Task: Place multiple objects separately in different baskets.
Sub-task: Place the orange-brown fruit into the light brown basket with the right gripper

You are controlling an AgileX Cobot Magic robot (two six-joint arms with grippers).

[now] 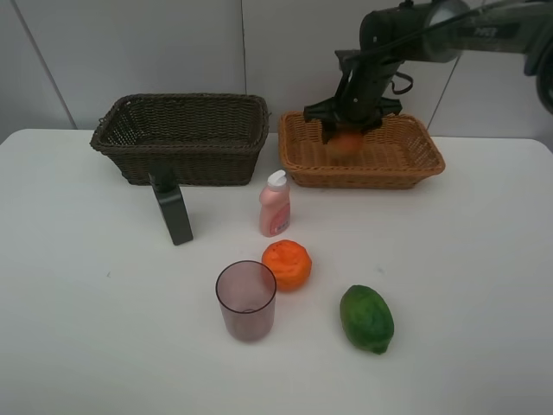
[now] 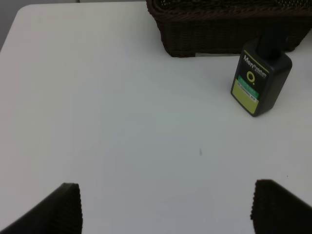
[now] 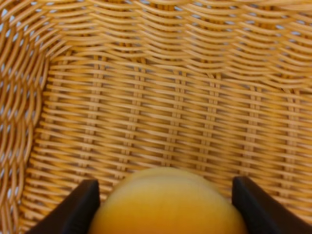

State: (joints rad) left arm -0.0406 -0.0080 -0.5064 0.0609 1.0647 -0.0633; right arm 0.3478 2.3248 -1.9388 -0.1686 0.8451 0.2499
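Observation:
My right gripper [image 1: 350,128] is shut on the red-orange peach-like fruit [image 1: 346,143] and holds it low inside the light tan basket [image 1: 406,164]. In the right wrist view the fruit [image 3: 168,202] sits between the dark fingers [image 3: 80,207] above the basket's woven floor [image 3: 165,112]. On the table stand the dark green bottle [image 1: 174,209], the pink white-capped bottle [image 1: 275,205] and the mauve cup [image 1: 246,300]; the orange citrus [image 1: 287,264] and the green lime [image 1: 366,318] lie near them. The dark brown basket [image 1: 181,143] looks empty. My left gripper [image 2: 170,209] is open over bare table, near the dark green bottle [image 2: 260,80].
The white table [image 1: 467,277] ends near a pale wall behind the baskets. The two baskets stand side by side at the back. The dark brown basket's corner [image 2: 209,29] shows in the left wrist view. The left arm is out of the high view.

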